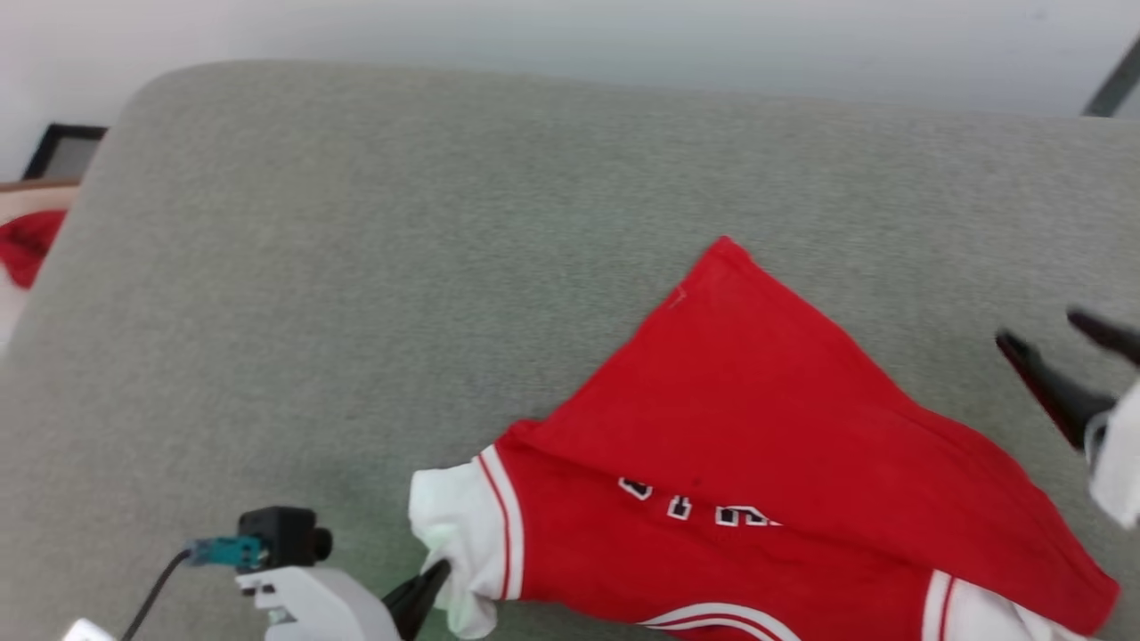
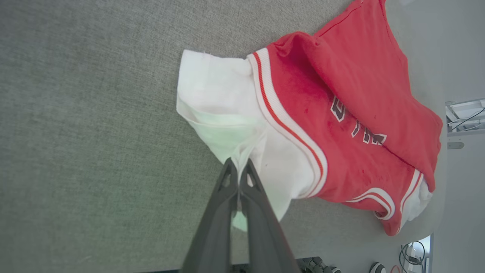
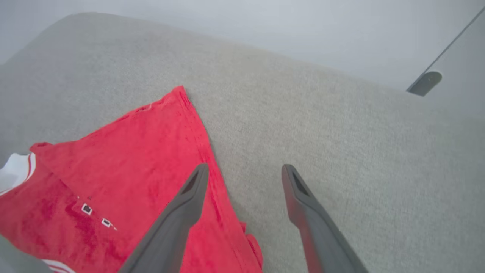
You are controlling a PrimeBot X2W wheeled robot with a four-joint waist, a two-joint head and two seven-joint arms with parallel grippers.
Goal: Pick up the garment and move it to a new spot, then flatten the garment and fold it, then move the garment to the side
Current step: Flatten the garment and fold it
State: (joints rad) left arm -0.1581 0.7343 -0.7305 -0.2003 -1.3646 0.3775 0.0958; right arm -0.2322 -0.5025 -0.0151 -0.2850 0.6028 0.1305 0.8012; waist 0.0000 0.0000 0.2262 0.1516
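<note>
My left end effector (image 2: 239, 163) pinches the white sleeve (image 2: 219, 94) of the garment (image 1: 757, 427) on the grey counter (image 1: 356, 267); my right end effector (image 3: 245, 168) gapes empty.

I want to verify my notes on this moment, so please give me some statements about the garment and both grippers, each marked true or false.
1. The left gripper is shut on the white sleeve of the garment. True.
2. The right gripper grips the red fabric. False: it is open and holds nothing.
3. The garment lies on a grey fabric surface. True.
4. The garment is folded neatly. False: it lies rumpled, partly doubled over.
</note>
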